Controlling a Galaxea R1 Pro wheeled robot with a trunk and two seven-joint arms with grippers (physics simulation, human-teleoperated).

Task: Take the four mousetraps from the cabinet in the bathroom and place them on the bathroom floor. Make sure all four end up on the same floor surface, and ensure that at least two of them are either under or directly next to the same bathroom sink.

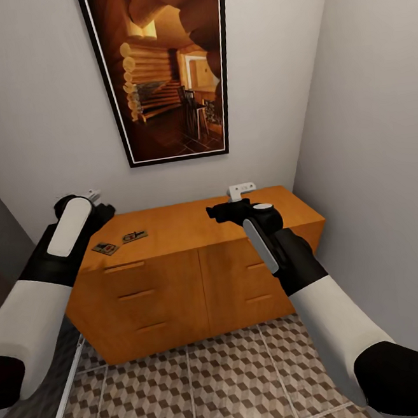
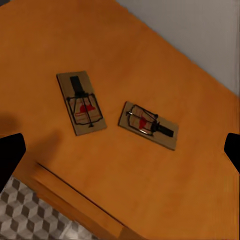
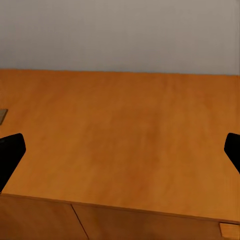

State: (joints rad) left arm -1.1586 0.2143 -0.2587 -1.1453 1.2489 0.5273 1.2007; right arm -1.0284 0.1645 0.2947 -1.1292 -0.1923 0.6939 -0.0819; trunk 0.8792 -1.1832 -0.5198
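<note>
We hover our left gripper (image 2: 120, 145), fingers apart, above two mousetraps (image 2: 81, 102) lying close together on the cabinet (image 1: 197, 280) top. Our right gripper (image 3: 120, 150), fingers also apart, hangs over bare wood. Coming down askew, we could nudge one flat trap into the other.

Framed picture (image 1: 165, 69): tall, black-framed, showing a log-cabin interior, hung on the pale wall (image 1: 40, 116). Small white camera mounts (image 1: 241, 188), on our own wrists.
</note>
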